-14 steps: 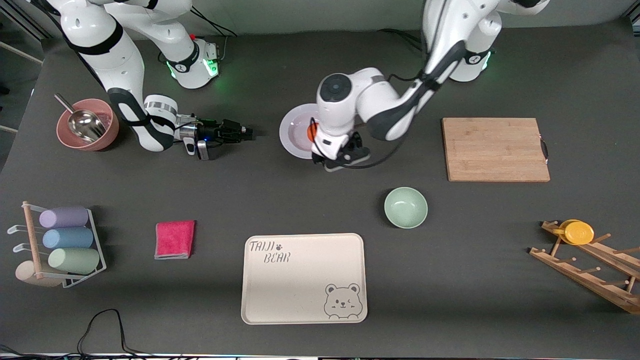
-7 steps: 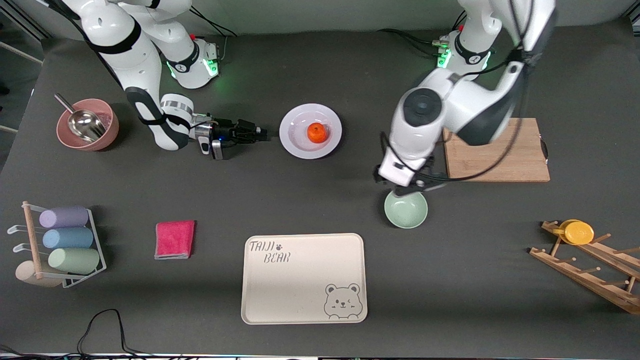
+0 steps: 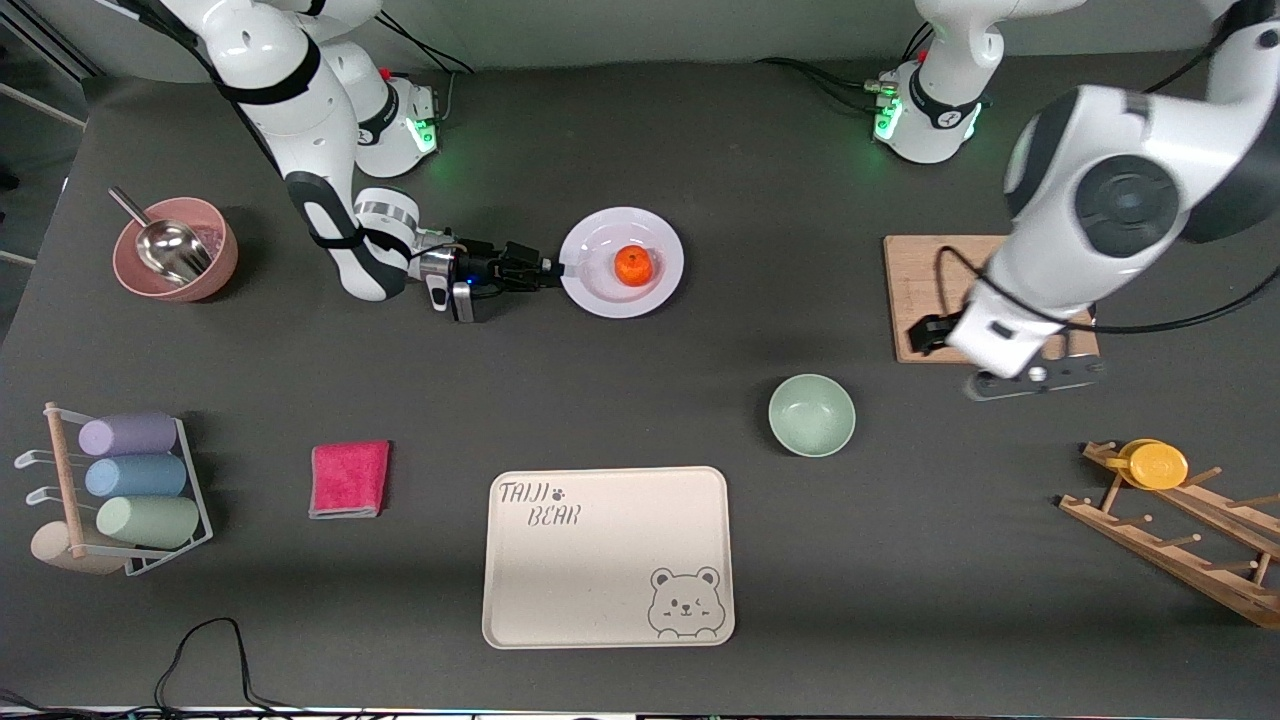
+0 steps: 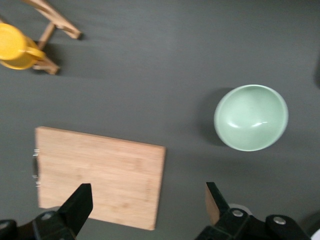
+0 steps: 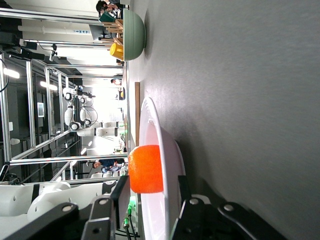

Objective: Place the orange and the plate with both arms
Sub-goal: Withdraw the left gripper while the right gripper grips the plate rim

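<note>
The orange (image 3: pixel 634 264) sits in the middle of the white plate (image 3: pixel 600 292), which lies flat on the table. My right gripper (image 3: pixel 550 270) is low at the plate's rim on the right arm's side. In the right wrist view its jaws (image 5: pixel 152 186) are open and straddle the rim of the plate (image 5: pixel 152 125), one finger above it and one under it, with the orange (image 5: pixel 146 169) just ahead. My left gripper (image 3: pixel 1000 368) is open and empty in the air over the near edge of the wooden cutting board (image 3: pixel 930 280). It shows open in the left wrist view (image 4: pixel 147 200).
A pale green bowl (image 3: pixel 811 415) stands nearer the camera than the plate. The cream bear tray (image 3: pixel 608 556) lies at the front. Also here are a pink cloth (image 3: pixel 349 478), a pink bowl with a scoop (image 3: pixel 175 250), a cup rack (image 3: pixel 120 490) and a wooden rack with a yellow cup (image 3: pixel 1155 465).
The left arm left the orange on the plate and swung away past the green bowl to the cutting board. The right gripper advanced to the plate's rim.
</note>
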